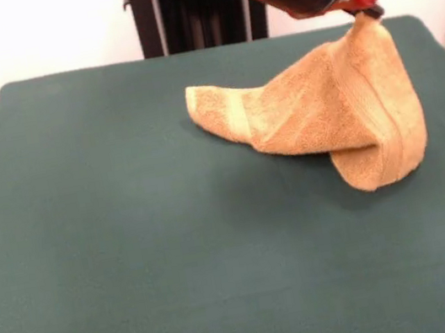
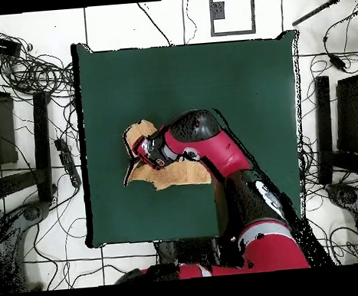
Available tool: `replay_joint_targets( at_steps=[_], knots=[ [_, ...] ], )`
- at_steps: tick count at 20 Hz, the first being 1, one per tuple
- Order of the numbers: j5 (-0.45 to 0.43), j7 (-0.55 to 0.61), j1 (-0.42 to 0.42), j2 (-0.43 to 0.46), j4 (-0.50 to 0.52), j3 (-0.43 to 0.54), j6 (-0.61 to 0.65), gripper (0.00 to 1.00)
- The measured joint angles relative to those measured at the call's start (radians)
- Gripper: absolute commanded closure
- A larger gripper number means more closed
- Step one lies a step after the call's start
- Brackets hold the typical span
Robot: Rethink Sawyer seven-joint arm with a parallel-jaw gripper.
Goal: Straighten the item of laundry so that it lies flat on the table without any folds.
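The orange-tan towel (image 1: 315,108) is pulled up into a tent over the right far part of the green table (image 1: 134,250). One corner rises to my gripper (image 1: 366,12), which is shut on it just below the arm's red end ring. The rest of the towel trails down to the left and lies folded on the felt, with a woven band showing. In the overhead view the arm covers the middle of the towel (image 2: 173,176), and the gripper (image 2: 146,151) is over the towel's left part, near the table's (image 2: 231,88) left side.
The black pedestal (image 1: 197,17) stands behind the table's far edge. Cables (image 2: 30,73) and dark equipment (image 2: 0,130) lie on the floor to the table's sides. The arm (image 2: 230,165) reaches in from the table's bottom edge in the overhead view.
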Motion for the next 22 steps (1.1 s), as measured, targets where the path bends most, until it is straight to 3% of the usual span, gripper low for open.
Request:
replay_joint_targets(
  at_steps=[11, 22],
  knots=[
    [-0.270, 0.000, 0.024, -0.017, -0.028, -0.010, -0.180, 1.00],
    [-0.302, 0.000, 0.000, -0.024, -0.023, 0.001, -0.217, 1.00]
  ],
)
